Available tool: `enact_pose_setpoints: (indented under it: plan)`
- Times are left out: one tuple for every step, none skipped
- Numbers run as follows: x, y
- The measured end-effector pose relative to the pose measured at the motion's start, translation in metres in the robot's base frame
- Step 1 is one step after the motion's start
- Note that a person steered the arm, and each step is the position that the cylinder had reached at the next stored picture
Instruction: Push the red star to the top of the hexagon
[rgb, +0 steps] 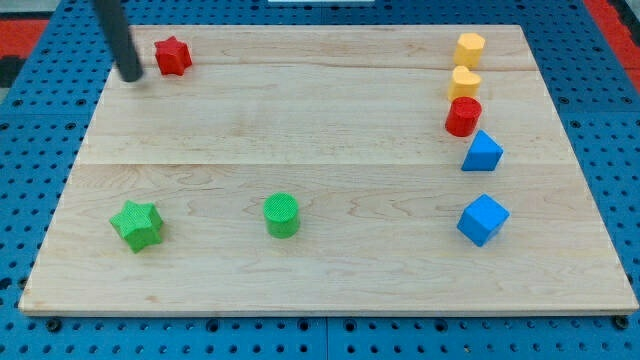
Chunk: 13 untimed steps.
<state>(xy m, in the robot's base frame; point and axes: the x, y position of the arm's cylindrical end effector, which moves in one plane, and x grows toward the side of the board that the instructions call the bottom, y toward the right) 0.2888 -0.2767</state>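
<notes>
So my tip (131, 75) sits at the view's top left, just to the left of the red star (172, 55), close but with a small gap, not touching as far as I can tell; rod is a plain dark stick, nothing to open or close, nothing held or carried on it; rod leans up out of the view's top edge. Red star lies near the top left corner of the wooden board (330, 130). Far across, at the view's top right, a column of blocks: yellow hexagon (469, 48) at the top; yellow heart-like block (464, 82) just below it, near or touching, can't tell which; red cylinder (463, 116) just under that, seemingly touching; blue triangular block (482, 152) below and slightly right, just beside the red cylinder; blue cube (483, 219) further down, apart from the rest. Bottom left has a green star (136, 223); green cylinder (281, 215) to its right, well apart. Red star and yellow hexagon are well apart, opposite ends of the board's top strip. Blue perforated surface (40, 200) surrounds the board.
</notes>
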Motion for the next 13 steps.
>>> enact_pose_setpoints:
  plan:
    - [-0.024, 0.048]
    - [-0.055, 0.097]
    - [-0.06, 0.154]
    - [-0.06, 0.225]
    - [-0.06, 0.29]
    - [-0.06, 0.339]
    - [-0.065, 0.374]
    - [-0.07, 0.399]
    - [-0.075, 0.393]
    - [-0.08, 0.36]
    - [-0.085, 0.38]
    - [-0.085, 0.42]
    - [-0.085, 0.44]
